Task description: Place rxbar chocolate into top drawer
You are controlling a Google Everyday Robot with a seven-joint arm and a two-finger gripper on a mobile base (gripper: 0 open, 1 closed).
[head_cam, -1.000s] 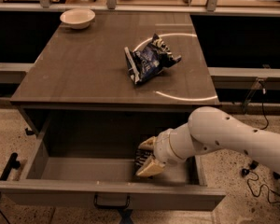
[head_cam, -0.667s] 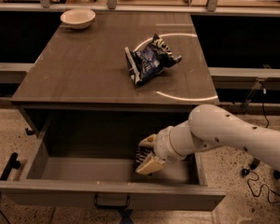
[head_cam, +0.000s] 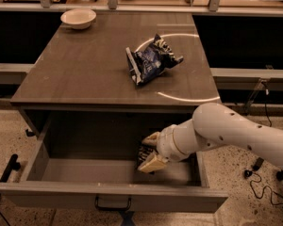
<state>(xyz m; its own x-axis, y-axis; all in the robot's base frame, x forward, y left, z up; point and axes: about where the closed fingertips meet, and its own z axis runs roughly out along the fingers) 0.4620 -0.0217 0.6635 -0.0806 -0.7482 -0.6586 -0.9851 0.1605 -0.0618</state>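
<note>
Down inside the pulled-out drawer (head_cam: 47,196), over toward its right side, the gripper (head_cam: 146,153) is clamped on the black snack bar (head_cam: 143,151), with its tan fingers (head_cam: 153,163) pinching it from above and below. The bar sits low near the drawer floor, but I can't tell if it's touching. A white arm (head_cam: 226,133) reaches in from the right. Up on the tabletop (head_cam: 85,69) there's a crumpled blue chip bag (head_cam: 153,64), and a white bowl (head_cam: 78,18) sits well apart at the far left corner. The drawer front has a dark handle (head_cam: 113,204).
</note>
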